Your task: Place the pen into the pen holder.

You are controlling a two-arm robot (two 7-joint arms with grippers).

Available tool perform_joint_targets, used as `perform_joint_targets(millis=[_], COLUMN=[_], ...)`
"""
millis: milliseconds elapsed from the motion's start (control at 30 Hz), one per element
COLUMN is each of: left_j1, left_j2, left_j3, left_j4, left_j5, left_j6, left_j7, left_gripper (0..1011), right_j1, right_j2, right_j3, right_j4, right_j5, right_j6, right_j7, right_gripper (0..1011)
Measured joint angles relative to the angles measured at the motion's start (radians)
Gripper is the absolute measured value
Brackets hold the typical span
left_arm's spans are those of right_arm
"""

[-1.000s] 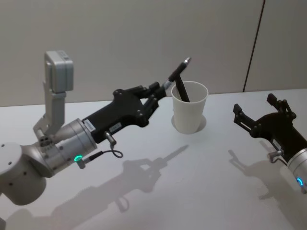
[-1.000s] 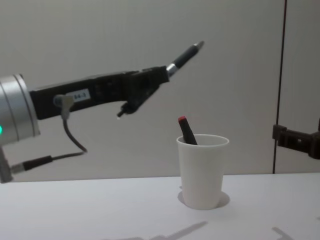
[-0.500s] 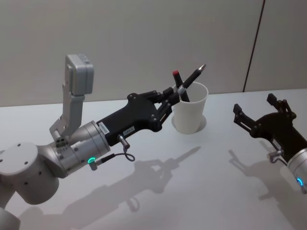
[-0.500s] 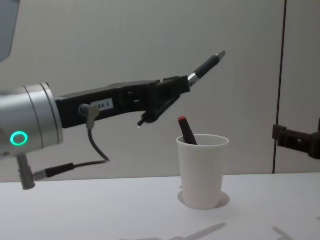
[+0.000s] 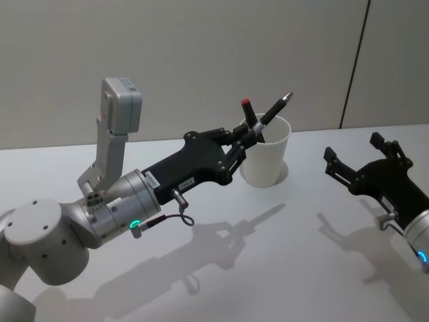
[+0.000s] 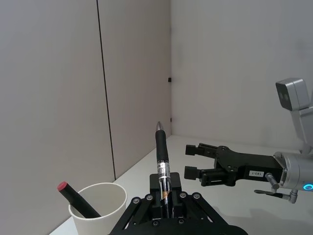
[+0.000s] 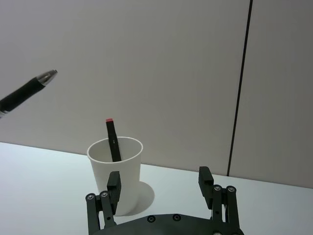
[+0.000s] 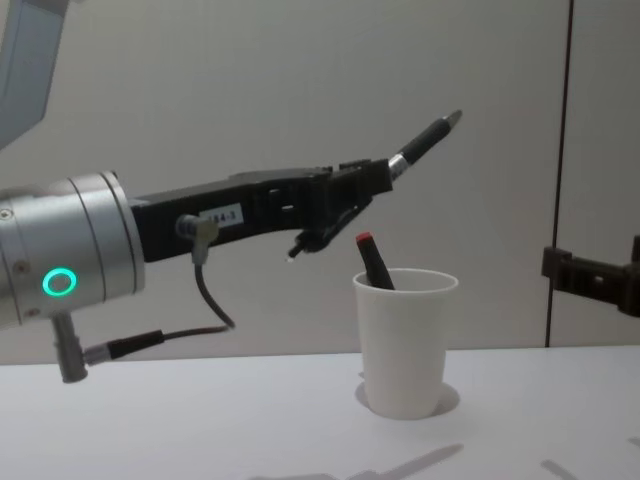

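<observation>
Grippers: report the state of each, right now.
Left gripper: shut on the pen.
Right gripper: open, holding nothing.

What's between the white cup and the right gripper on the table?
Nothing: the head view shows bare table between the pen holder and the right gripper.

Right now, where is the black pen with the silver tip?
In the chest view the pen is in the air above the white paper cup, held tilted by the left gripper, which reaches in from the left.
</observation>
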Motion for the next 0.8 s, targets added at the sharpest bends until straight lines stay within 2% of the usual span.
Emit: perform_joint_targets(millis=[300, 500, 567, 700, 800], left_j1=[-0.002, -0.003, -0.003, -0.003, -0.004], left_j2=[-0.004, -0.005, -0.006, -0.006, -0.006], left_j3=[0.003, 0.004, 0.004, 0.004, 0.005], left_j4=[0.002, 0.003, 0.003, 0.004, 0.004], left_j5=[0.005, 0.007, 0.007, 0.008, 0.009], left_j6=[0.000, 0.001, 0.001, 0.000, 0.000], left_j7=[0.002, 0.002, 0.003, 0.003, 0.003], left_gripper=[121, 121, 121, 121, 121], right_j1=[-0.019, -0.030, -0.032, -0.033, -0.031], right_j2=[0.016, 0.022, 0.022, 0.021, 0.018], right_j3=[0.011, 0.017, 0.020, 0.022, 0.025], right_j4=[-0.026, -0.047, -0.054, -0.060, -0.067], right_j5=[0.075, 0.147, 0.188, 0.231, 0.284], right_j6=[0.006, 0.018, 0.026, 0.036, 0.049], right_j7=[0.051, 0.087, 0.105, 0.122, 0.143], right_gripper=[1001, 1001, 1001, 1001, 1001])
